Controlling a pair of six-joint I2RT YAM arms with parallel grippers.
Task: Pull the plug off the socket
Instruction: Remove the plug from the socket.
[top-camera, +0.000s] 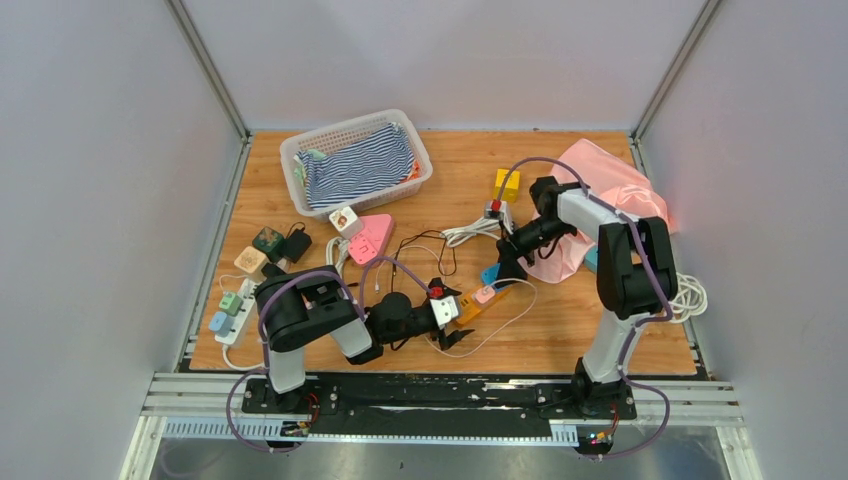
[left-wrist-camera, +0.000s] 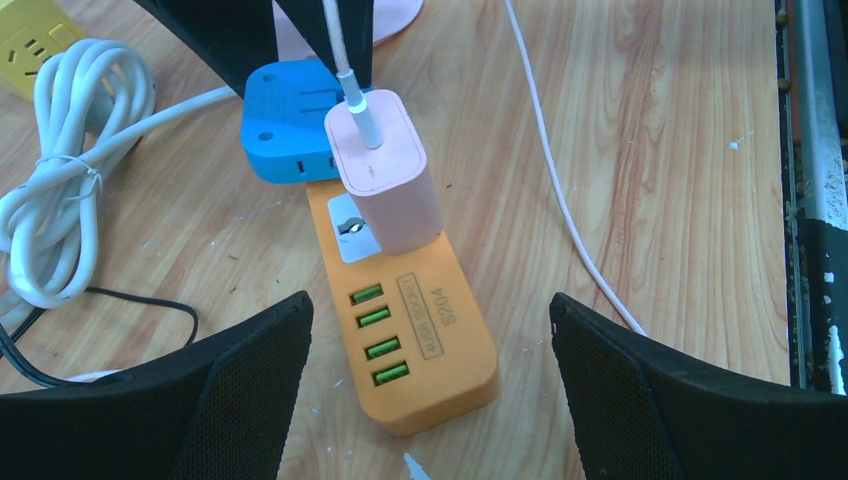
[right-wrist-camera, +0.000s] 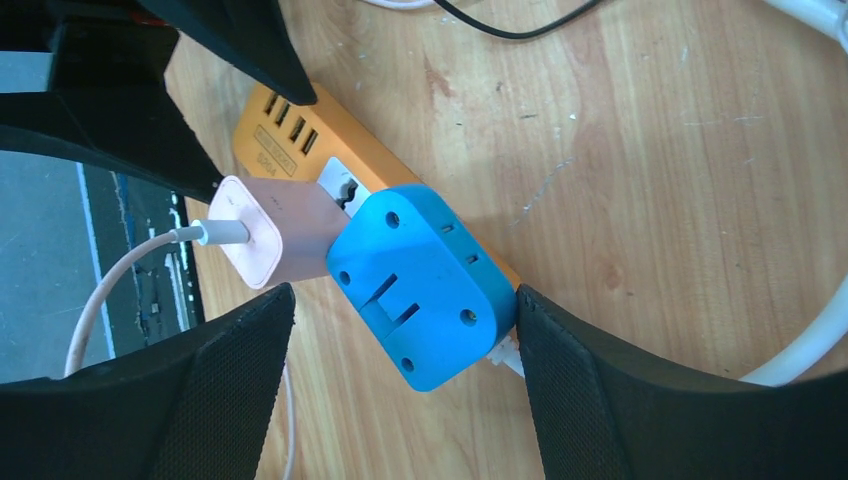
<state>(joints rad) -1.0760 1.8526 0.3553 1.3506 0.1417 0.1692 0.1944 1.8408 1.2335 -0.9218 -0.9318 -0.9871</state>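
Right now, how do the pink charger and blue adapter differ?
The pink charger is a slim upright block; the blue adapter is wider and rounded. The pink charger has a cable in its top; the blue adapter shows none. Both sit on the orange strip.

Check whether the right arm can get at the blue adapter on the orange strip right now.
Probably yes. The right gripper has its jaws open either side of the blue adapter, with nothing between them. The pink charger sits close beside it and might be brushed.
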